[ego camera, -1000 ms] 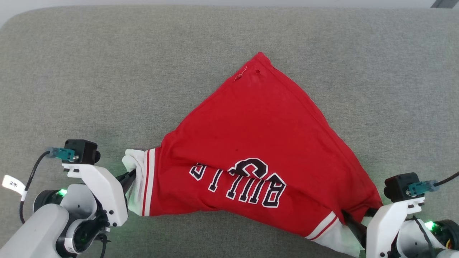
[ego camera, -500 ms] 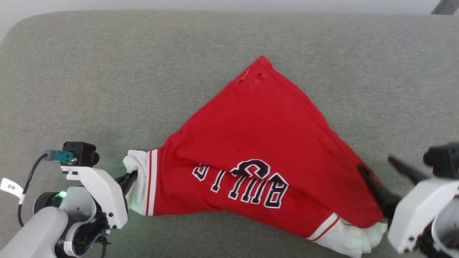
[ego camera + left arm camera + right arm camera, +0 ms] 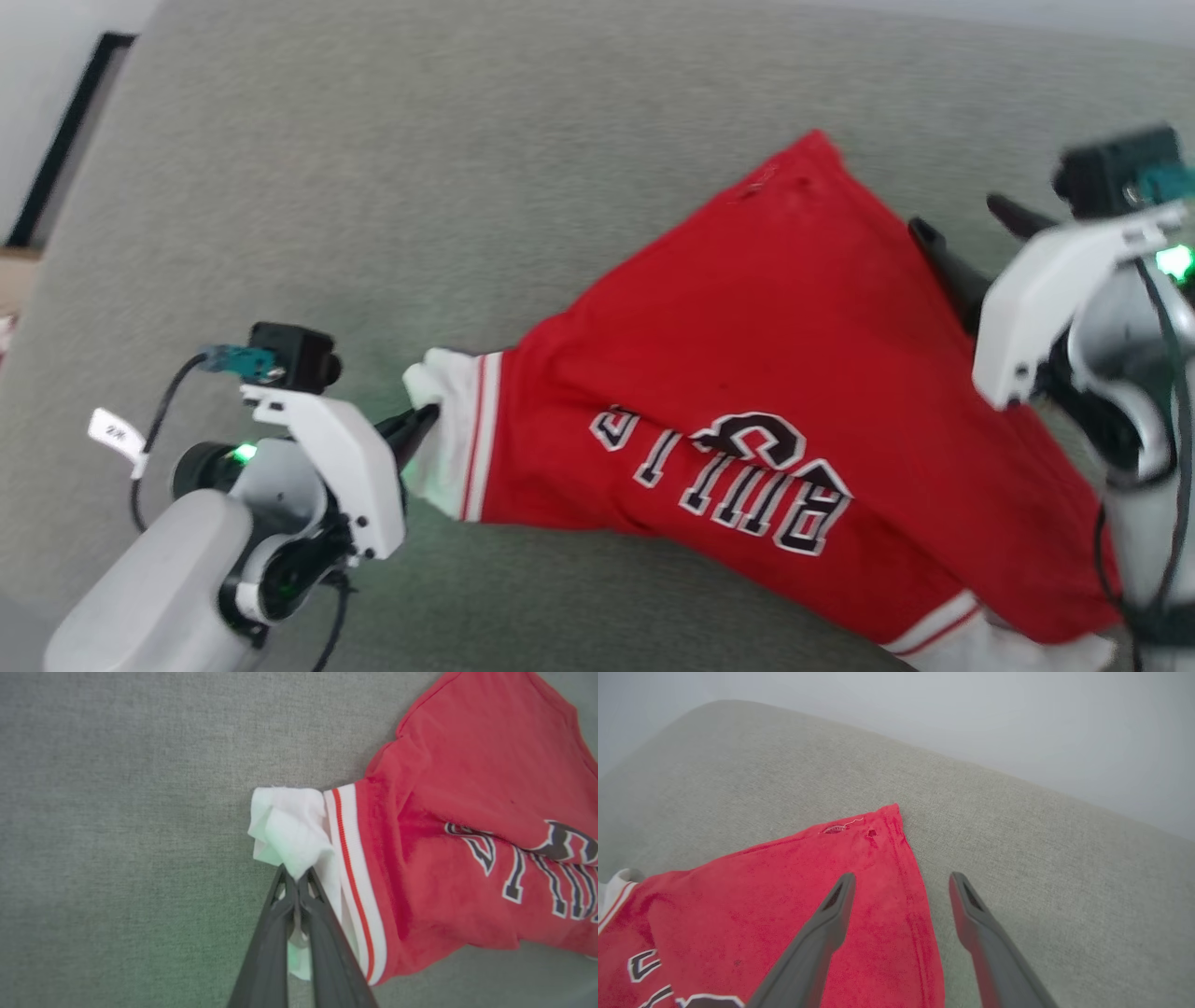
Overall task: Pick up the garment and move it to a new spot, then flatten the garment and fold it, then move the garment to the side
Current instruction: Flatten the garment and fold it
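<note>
The garment (image 3: 747,373) lies on the grey fabric-covered tabletop (image 3: 373,187), spread as a rough triangle whose far corner (image 3: 889,812) points toward the tabletop's far edge, with a strip of bare cloth between them. Broad open surface lies to the left of it and beyond it, out to the rounded far-left corner. The left hand (image 3: 295,875) is pinched tight on the bunched white sleeve (image 3: 289,826) at the garment's left end, beside the red-and-white stripe trim. The right hand (image 3: 902,877) is spread wide and grips nothing, one finger over the red cloth and the other over bare grey, straddling the hemmed right edge. Black white-outlined "BULLS" (image 3: 738,476) reads upside down in the head view (a fold crosses its top). A white tag (image 3: 117,434) on the left arm's cable is too blurred to read.
</note>
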Motion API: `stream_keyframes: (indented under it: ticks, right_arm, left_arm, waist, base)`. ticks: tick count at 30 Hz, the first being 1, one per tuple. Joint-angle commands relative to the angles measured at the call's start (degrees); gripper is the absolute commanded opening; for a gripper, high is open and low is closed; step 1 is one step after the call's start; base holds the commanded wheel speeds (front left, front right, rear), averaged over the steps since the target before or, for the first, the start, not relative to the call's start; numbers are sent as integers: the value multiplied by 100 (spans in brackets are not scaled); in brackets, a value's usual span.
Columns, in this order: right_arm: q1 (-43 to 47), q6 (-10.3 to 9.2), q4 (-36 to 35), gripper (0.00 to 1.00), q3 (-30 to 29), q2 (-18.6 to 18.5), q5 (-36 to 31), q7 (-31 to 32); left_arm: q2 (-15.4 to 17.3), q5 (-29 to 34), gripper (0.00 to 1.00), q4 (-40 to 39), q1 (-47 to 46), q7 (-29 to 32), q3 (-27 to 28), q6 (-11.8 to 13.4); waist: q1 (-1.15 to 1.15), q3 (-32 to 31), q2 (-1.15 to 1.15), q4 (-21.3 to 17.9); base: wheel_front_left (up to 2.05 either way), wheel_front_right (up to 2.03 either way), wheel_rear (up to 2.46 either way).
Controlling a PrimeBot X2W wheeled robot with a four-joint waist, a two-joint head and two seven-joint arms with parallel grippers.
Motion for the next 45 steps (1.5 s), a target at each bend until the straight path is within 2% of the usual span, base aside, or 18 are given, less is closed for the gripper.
stream_keyframes:
  ticks: [1, 8, 16, 22, 25, 26, 27, 34, 40, 45]
  right_arm:
    - [-167, -2, 158, 100, 42, -44, 39, -59]
    - [-1482, -2, 2119, 100, 589, -441, 166, -202]
    - [-2400, -3, 3915, 100, 1315, -748, 300, 48]
    - [-2400, -3, 5000, 100, 2059, -880, 586, 767]
    - [-2282, 0, 5308, 100, 2439, -918, 810, 1211]
    - [-2278, 0, 5326, 39, 2567, -931, 891, 1300]
    - [-2338, 0, 5268, 0, 2625, -975, 963, 1204]
    - [-3034, -4, 4535, 0, 2840, -1269, 1523, 273]
    - [-3274, -4, 3570, 0, 3132, -1759, 2135, 73]
    - [-3292, -4, 3084, 0, 3074, -2027, 2342, 39]
  left_arm:
    - [-31, 49, 0, 23, -95, 10, -28, -38]
    - [-328, 117, 0, 288, -388, -22, -199, -262]
    - [-562, 96, 0, 624, -611, -118, -285, -503]
    - [-688, 79, 0, 835, -710, -170, -319, -603]
    - [-701, 61, 0, 932, -768, -187, -312, -639]
    - [-701, 52, 0, 969, -792, -180, -302, -645]
    - [-693, 34, 0, 1003, -824, -166, -286, -650]
    - [-299, 121, 0, 1088, -1238, 60, -103, -555]
    - [315, 225, 0, 869, -1956, 557, 137, -359]
    - [538, 241, 0, 823, -2481, 905, 249, -302]
  waist:
    - [0, 88, 0, 215]
    - [0, 225, 0, 732]
    - [0, 392, 0, 1133]
    - [0, 466, 0, 1274]
    - [0, 479, 0, 1267]
    - [0, 475, 0, 1250]
    - [0, 474, 0, 1220]
    - [0, 289, 0, 817]
    - [0, 12, 0, 244]
    - [0, -163, 0, -44]
  base:
    - [0, 0, 0]
    - [0, 0, 0]
    - [0, 0, 0]
    - [0, 0, 0]
    - [0, 0, 0]
    - [0, 0, 0]
    - [0, 0, 0]
    - [0, 0, 0]
    - [0, 0, 0]
    - [0, 0, 0]
